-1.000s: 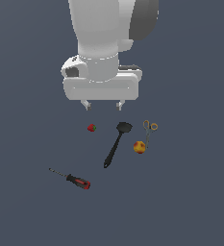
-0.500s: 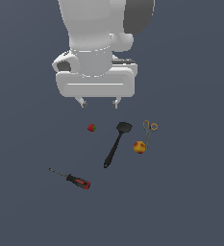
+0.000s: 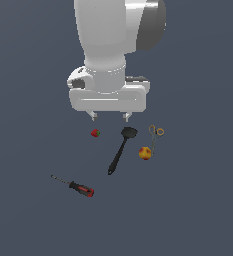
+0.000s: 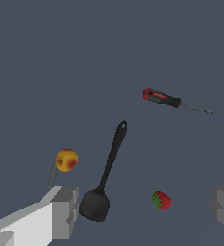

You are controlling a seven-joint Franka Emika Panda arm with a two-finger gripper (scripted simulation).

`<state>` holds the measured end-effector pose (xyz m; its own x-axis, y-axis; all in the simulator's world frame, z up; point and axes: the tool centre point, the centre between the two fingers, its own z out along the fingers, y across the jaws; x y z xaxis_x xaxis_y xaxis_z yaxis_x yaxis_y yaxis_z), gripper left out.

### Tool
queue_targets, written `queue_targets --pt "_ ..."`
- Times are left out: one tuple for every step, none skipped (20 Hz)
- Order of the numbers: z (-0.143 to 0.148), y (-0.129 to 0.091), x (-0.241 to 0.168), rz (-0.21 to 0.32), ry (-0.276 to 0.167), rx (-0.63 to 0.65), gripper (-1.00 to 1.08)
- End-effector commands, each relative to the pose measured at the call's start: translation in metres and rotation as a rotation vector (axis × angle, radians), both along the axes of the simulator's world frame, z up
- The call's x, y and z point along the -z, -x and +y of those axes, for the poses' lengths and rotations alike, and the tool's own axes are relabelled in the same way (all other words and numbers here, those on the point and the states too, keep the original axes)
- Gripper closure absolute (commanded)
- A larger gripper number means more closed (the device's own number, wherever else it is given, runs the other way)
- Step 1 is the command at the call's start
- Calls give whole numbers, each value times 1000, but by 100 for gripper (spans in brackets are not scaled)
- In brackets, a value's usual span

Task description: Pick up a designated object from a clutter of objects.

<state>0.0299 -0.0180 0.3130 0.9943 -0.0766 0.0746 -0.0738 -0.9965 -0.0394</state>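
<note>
The designated object, a small yellow-orange fruit with red blush [image 3: 145, 153] [image 4: 66, 160], lies on the dark floor in the clutter of objects. Around it are a black spatula [image 3: 119, 150] [image 4: 106, 175], orange-handled scissors [image 3: 155, 136], a tiny red strawberry [image 3: 95, 133] [image 4: 161, 200] and a red-and-black screwdriver [image 3: 76, 186] [image 4: 173, 101]. My gripper [image 3: 109, 117] [image 4: 142, 214] hangs open above the floor, over the gap between strawberry and spatula head, holding nothing. The fruit sits off to the exterior view's right of it.
The floor is a plain dark blue-grey surface with no walls or edges in view. The arm's white body fills the upper middle of the exterior view.
The arm has swung slightly toward the exterior view's right and down, and the gripper stays high and open. The objects on the floor have not moved.
</note>
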Motion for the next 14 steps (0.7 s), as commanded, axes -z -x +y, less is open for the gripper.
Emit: queue_targets --pt "12 -3 18 8 6 3 -92" --pt "18 -4 27 12 8 5 -92" --pt "24 -6 37 15 11 7 -92" --pt "31 -7 47 19 14 9 -92" --pt "39 -7 58 23 17 10 -92" --pt "47 -8 70 27 20 12 -92" --pt "55 -8 83 31 23 14 -92" --pt "65 -7 96 35 25 15 -92" --pt "74 -6 110 40 28 17 -92" --pt "84 -5 123 44 30 18 -92" --pt "93 -3 136 48 31 19 -92" --pt "101 -1 147 51 33 19 -92" --pt "109 2 158 55 33 20 -92" --pt "116 4 168 58 34 20 -92"
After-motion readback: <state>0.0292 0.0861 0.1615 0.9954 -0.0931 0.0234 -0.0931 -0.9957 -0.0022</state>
